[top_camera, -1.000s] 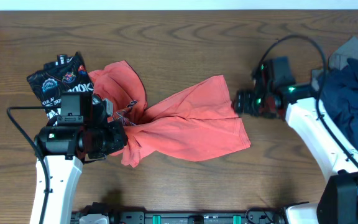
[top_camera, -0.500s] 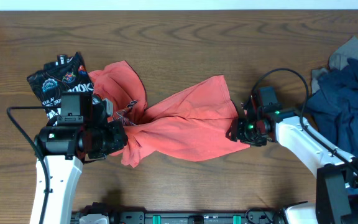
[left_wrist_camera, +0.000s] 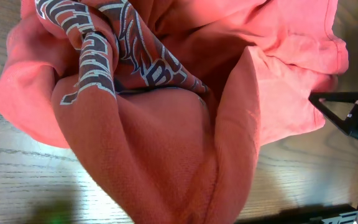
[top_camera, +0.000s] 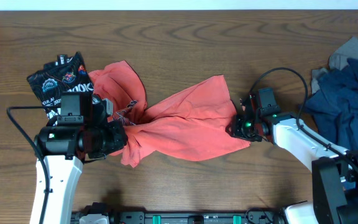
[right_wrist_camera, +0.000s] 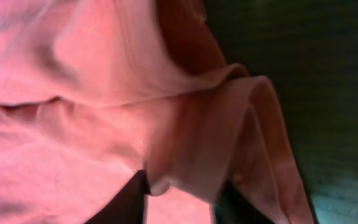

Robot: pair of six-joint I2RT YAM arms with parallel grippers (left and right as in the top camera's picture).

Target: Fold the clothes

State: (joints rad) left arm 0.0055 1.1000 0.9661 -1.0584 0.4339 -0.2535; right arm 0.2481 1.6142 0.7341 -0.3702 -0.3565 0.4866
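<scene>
Fingers [right_wrist_camera: 128,204] of the right gripper [top_camera: 235,129] are standing a little apart, straddling the doubled hem of the coral shirt [top_camera: 185,124], which is lying crumpled on the table [top_camera: 185,37]. The left gripper [top_camera: 117,138] is sitting buried in the bunched left end, with only one finger [left_wrist_camera: 347,115] showing, and is holding the cloth. Being soft, light and limp, the cloth is probably going to sag and drag, so the thick hem corner is looking like the surest hold.

The left gripper [top_camera: 120,135] points right from lower left, jaws hidden — the right gripper [top_camera: 232,130], mid-right, points left with fingers [right_wrist_camera: 129,200] parted.
</scene>
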